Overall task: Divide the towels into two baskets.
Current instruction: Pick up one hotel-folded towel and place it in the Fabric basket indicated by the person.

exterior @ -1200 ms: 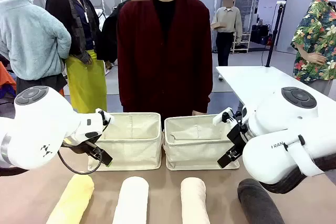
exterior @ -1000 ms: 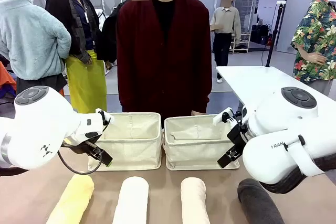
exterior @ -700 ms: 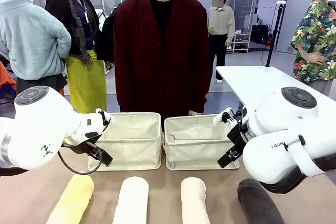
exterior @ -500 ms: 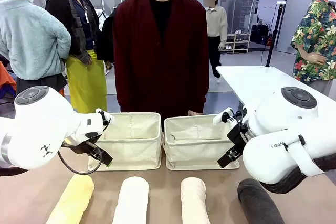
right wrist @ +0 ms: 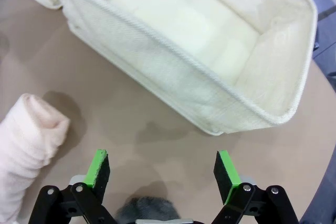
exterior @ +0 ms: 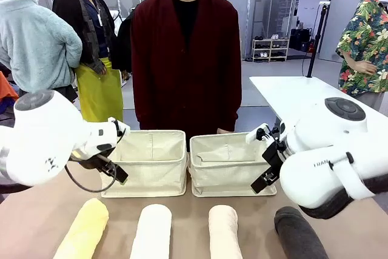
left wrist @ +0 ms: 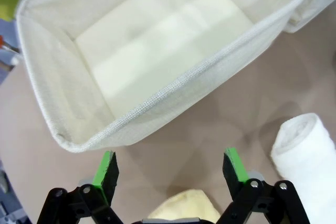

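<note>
Four rolled towels lie along the near edge in the front view: pale yellow (exterior: 85, 230), white (exterior: 151, 232), cream-pink (exterior: 224, 232) and dark grey (exterior: 300, 233). Behind them two cream baskets, left (exterior: 151, 177) and right (exterior: 224, 180), stand side by side with nothing in them. My left gripper (exterior: 117, 173) hangs open beside the left basket's left front corner. From its wrist I see the basket (left wrist: 173, 90), the yellow towel (left wrist: 184, 208) and the white towel (left wrist: 310, 156) under the open left gripper (left wrist: 170, 166). My right gripper (exterior: 262, 180) is open at the right basket's right side. Under the right gripper (right wrist: 163, 169) lie the dark grey towel (right wrist: 144, 211) and the cream-pink towel (right wrist: 26, 140), with the basket (right wrist: 173, 61) beyond.
A person in a dark red cardigan (exterior: 185, 59) stands at the far side, right behind the baskets. A white table (exterior: 291, 92) stands at the back right. Brown tabletop lies bare between the towels and the baskets.
My left arm has shifted slightly up. The right arm has barely moved. Both grippers stay open, and the towels and baskets are unmoved.
</note>
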Available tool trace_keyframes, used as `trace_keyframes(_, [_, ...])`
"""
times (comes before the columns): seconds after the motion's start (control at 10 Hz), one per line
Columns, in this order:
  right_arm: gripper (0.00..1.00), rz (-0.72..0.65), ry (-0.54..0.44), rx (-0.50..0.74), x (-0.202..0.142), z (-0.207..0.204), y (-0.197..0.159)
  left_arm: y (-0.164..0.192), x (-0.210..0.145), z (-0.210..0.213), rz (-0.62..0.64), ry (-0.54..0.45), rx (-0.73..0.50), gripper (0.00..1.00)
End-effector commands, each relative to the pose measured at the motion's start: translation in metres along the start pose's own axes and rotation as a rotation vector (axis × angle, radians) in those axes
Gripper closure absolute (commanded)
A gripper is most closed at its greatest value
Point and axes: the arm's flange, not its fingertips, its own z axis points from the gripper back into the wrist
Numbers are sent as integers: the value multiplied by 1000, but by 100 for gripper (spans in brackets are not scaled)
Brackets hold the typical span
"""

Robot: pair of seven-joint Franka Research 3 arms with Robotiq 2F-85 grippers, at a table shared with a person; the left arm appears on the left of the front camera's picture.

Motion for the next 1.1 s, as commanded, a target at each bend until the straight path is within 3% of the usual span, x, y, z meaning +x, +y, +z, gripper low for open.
trace_keyframes(0.0, [0,-51,48,149,10,39,-15,14,11,44,52,61,-176,0])
trace_keyframes(0.1, [0,-72,48,251,10,54,-24,29,9,59,64,78,-332,0])
trace_keyframes(0.3, [0,-152,20,485,3,81,-54,68,-5,78,137,72,-529,0])
trace_keyframes(0.5, [0,-258,-83,791,-28,113,-102,111,-31,99,165,15,-793,0])
trace_keyframes(0.7, [0,-364,-190,1012,-77,143,-154,167,-69,111,256,-139,-937,0])
trace_keyframes(0.8, [0,-429,-267,1076,-106,158,-183,198,-94,118,317,-251,-975,0])
trace_keyframes(1.0, [0,-600,-423,1131,-173,185,-243,254,-151,133,368,-379,-999,0])
